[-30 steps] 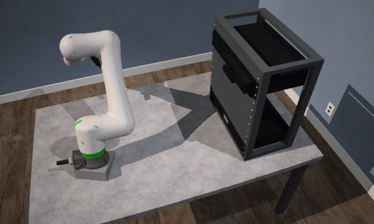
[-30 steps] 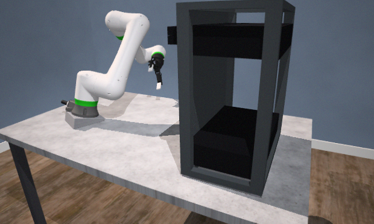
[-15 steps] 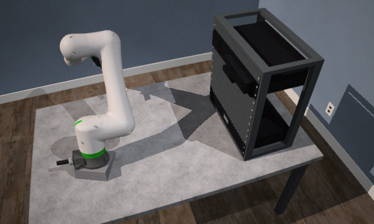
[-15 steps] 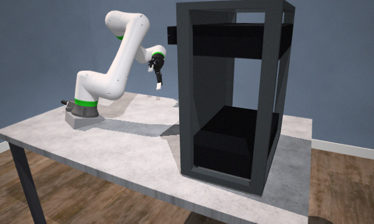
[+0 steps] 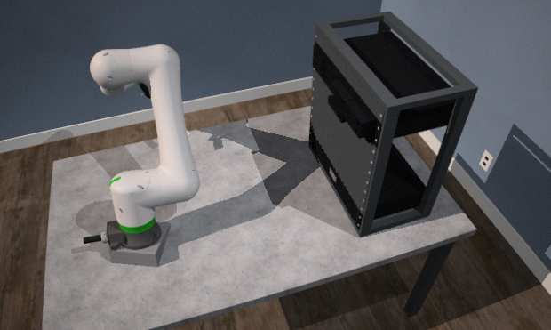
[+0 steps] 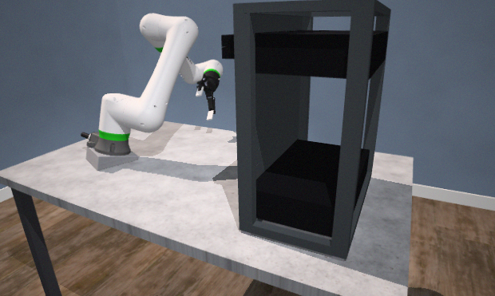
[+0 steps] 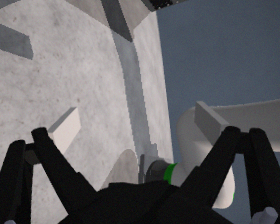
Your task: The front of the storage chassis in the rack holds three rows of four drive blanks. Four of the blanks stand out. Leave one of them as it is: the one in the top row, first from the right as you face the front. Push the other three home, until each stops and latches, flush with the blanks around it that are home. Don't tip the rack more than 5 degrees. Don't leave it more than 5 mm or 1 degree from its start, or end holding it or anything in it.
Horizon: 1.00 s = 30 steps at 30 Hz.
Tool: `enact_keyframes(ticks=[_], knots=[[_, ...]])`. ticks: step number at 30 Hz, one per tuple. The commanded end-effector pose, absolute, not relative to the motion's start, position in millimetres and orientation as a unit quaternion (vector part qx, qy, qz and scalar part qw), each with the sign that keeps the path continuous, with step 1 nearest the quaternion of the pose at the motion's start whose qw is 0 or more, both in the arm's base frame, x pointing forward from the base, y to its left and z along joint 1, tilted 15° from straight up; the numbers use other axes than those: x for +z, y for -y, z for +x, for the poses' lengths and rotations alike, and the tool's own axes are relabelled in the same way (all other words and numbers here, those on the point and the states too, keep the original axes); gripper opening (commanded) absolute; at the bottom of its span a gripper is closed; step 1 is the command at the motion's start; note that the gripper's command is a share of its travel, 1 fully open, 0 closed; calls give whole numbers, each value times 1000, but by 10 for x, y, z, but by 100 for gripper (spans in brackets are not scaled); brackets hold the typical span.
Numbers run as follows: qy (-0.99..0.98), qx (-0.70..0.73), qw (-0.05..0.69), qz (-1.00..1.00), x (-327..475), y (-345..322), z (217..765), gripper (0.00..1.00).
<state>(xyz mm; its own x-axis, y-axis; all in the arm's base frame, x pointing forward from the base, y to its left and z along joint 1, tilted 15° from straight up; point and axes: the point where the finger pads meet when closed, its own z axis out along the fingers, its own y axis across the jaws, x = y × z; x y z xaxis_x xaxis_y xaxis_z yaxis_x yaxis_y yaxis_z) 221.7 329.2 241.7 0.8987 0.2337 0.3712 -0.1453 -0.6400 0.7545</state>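
Grey wall and wood floor are seen behind a grey table [image 6: 120, 210]. Gripper [image 6: 204, 104] is spread wide w/ nothing held, hung pointing down above the table, far from the rack [image 6: 244, 118] front. Its black linkages fill the wrist view, w/ the table and the arm base [image 7: 160, 171] seen between them. Arm [image 5: 171, 132] is folded high, elbow up, and is mounted on a grey plinth [image 5: 153, 258] at the table's far end from the rack.

Step in hand, as judged: approach not yet made; no blank looks touched. Wrist should be turned so the fingers face the rack front, and fingers might be better closed for a firm pusher. Each push is best made straight along the blank's travel, slowly, so the rack is not shoved or tipped. Top-row blank first from the right is to be avoided.

Rack is an open dark frame. A black unit [image 6: 303, 52] is held near the top, another [image 6: 299, 186] at the bottom. From the front, dark blocks [image 5: 351, 111] are seen standing proud in the rack's upper part; one end [image 6: 227, 46] is also seen jutting near the top in the exterior view. Single blanks can't be told apart.
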Motion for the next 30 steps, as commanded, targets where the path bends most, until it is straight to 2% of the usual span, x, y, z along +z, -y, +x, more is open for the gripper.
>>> enact_keyframes(ticks=[1, 30], knots=[[-21, 211, 423, 881, 2385, -3234, 2251, 100], [36, 39, 386, 921, 1974, -2489, 2519, 100]])
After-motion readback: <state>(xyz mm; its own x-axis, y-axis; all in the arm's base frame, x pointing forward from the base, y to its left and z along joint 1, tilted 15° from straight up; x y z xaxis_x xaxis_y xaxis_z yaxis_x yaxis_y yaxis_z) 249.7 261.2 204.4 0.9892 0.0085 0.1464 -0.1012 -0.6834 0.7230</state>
